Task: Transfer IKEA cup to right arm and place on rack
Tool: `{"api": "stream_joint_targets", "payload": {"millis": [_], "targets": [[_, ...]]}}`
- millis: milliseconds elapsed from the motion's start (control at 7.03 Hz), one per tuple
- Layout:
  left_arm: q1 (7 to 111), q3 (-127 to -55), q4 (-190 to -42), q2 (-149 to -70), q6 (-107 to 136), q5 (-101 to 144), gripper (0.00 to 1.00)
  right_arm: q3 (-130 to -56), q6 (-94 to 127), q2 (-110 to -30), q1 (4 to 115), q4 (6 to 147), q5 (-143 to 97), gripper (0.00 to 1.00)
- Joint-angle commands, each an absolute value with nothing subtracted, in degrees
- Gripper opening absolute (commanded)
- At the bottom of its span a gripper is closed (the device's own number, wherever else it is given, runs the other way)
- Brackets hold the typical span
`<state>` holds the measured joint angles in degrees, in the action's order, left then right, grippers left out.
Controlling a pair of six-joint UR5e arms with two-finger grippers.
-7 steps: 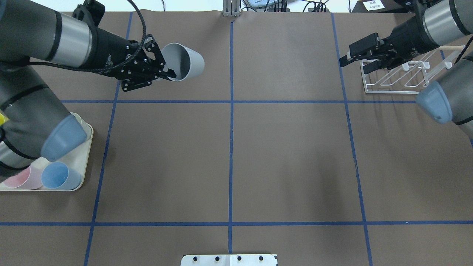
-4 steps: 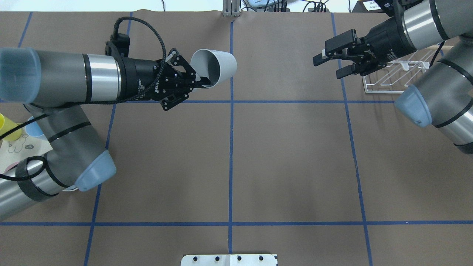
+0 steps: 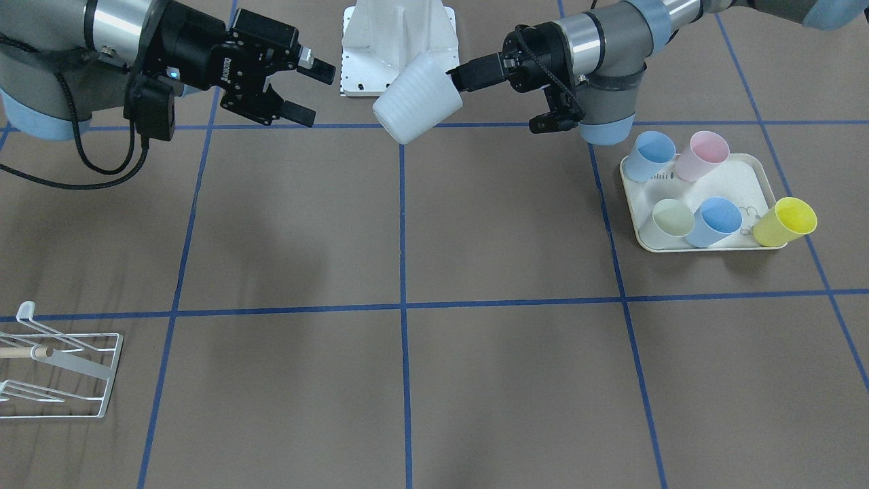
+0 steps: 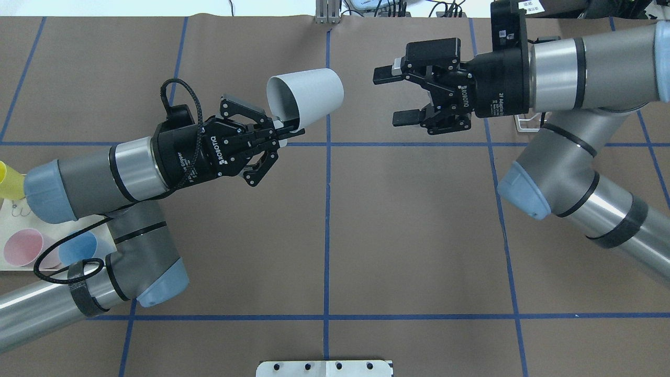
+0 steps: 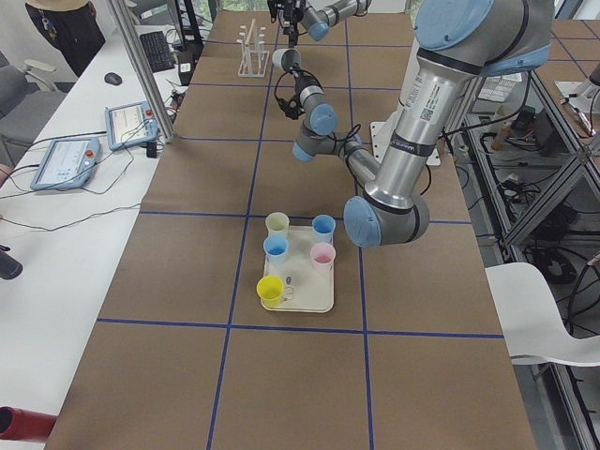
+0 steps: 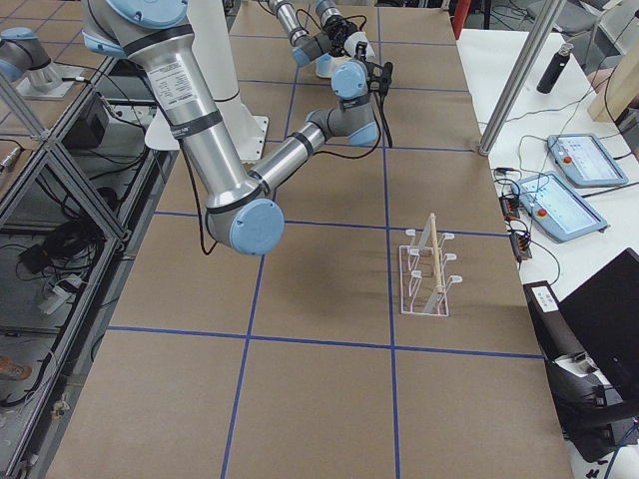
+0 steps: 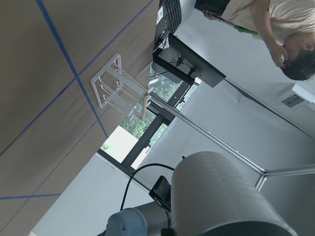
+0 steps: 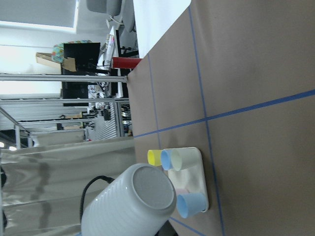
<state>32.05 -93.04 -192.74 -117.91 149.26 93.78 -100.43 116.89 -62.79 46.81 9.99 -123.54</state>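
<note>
My left gripper [image 4: 286, 130] is shut on the rim of the pale grey ribbed IKEA cup [image 4: 309, 97], held on its side above the table near the centre line, its base toward the right arm. In the front view the cup [image 3: 417, 98] hangs from the left gripper [image 3: 461, 77]. The right gripper [image 4: 395, 96] is open, a short gap from the cup's base, jaws level with it; it also shows in the front view [image 3: 316, 93]. The right wrist view looks at the cup's base [image 8: 150, 189]. The white wire rack [image 3: 61, 367] stands apart at the table's right end [image 6: 429, 274].
A cream tray [image 3: 740, 178] with several pastel cups stands on the robot's left side, including a blue cup [image 3: 650, 155] and a yellow cup [image 3: 787, 221] at its edge. The robot's white base plate [image 4: 324, 368] sits at the near table edge. Blue tape lines grid the brown table.
The left arm has swung the cup right and toward the centre line. The right gripper has left the rack and moved left toward the cup, staying open.
</note>
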Motion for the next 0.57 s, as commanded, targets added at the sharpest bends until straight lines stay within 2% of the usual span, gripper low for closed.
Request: {"api": "stream_joint_targets", "payload": {"millis": [0,426], "targets": [[31.82,-93.08,-195.91,-118.56,153.35,92.81,0.00,-100.37,121.19,-62.67,42.28,3.18,-116.38,1.00],[28.84,-93.08,-199.59,-119.44,156.09,92.81,0.00,-100.37,123.91,-62.49,40.53,0.28,-113.93,1.00]]}}
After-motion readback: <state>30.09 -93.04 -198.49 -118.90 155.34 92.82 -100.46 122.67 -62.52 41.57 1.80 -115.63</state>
